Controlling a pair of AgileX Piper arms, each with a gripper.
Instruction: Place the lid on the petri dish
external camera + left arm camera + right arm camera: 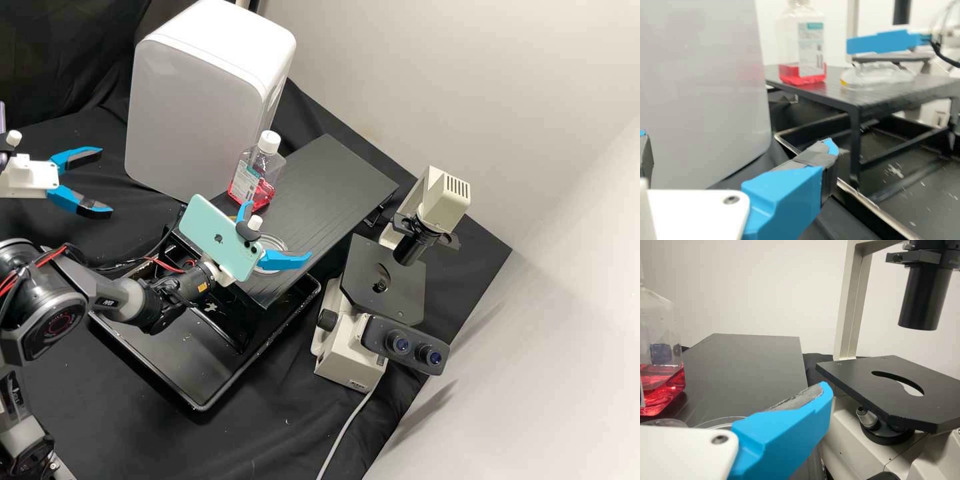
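Risk: right gripper sits right over the petri dish, at the near edge of the raised platform, with the black tray below that edge. An off-centre or tilted drop could leave the lid cocked on the rim. A sideways nudge could slide the dish off the platform edge into the tray. The red-medium bottle stands farther back on the platform, near the dish, so a wide swing could knock it.

The lid can't be told apart from the dish, so I can't say whether it is seated.

Jaws: the right gripper's are spread wide, one each side of the dish; contact with the rim is unclear. The left gripper is well off the platform's left side, jaws spread, holding nothing.
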